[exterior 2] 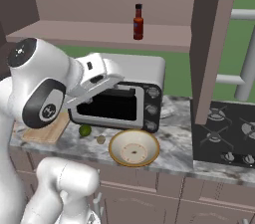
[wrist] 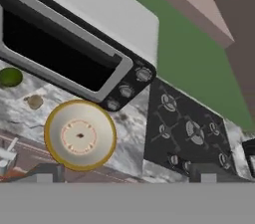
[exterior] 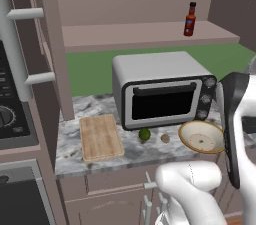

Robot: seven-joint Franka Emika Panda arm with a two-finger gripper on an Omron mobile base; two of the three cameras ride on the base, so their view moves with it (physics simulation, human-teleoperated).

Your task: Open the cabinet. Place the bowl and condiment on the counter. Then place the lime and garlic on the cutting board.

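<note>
On the marbled grey-white bench (exterior 2: 174,148), in front of the boxy silver toaster oven (exterior 2: 130,93) with its dark glass door, rests the wide, shallow tan bowl (exterior 2: 133,148) with a cream inside. Beside the bowl lie the small beige garlic (exterior 2: 101,140) and the round green lime (exterior 2: 85,130); beyond them lies the grained wooden cutting board (exterior: 100,137). Above the oven, the slim dark red condiment (exterior 2: 138,22) stands upright on the open cabinet (exterior 2: 99,33) shelf. The tool (wrist: 124,175) hangs above the bowl, jaws wide and holding nothing.
</note>
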